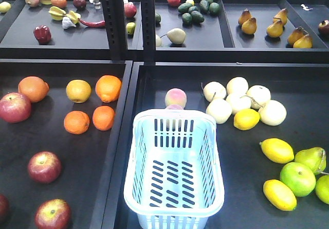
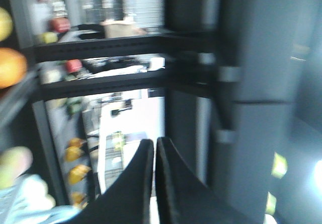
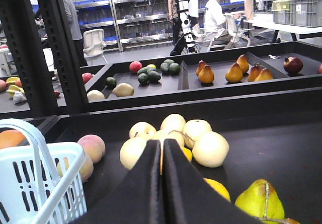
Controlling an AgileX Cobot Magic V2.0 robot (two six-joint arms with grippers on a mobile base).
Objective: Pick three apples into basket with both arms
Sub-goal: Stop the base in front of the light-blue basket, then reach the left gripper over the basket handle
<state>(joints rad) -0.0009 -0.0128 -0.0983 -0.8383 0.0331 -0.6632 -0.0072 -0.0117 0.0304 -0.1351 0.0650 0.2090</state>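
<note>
On black shelf trays point(image 1: 241, 159), apples point(image 1: 44, 166) lie left of the basket point(image 1: 136, 167).

1. Front view: bright, even overhead light; the basket point(image 1: 131, 167) rim glares white, and shadows are soft.
2. Left wrist view: heavily motion-blurred throughout.
3. Right wrist view: sharp, with a bright background.

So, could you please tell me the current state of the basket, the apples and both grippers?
Basket: upright, empty.
Apples: lying loose in the left tray, none in the basket.
Left gripper: shut, holding nothing.
Right gripper: shut, holding nothing.
</note>
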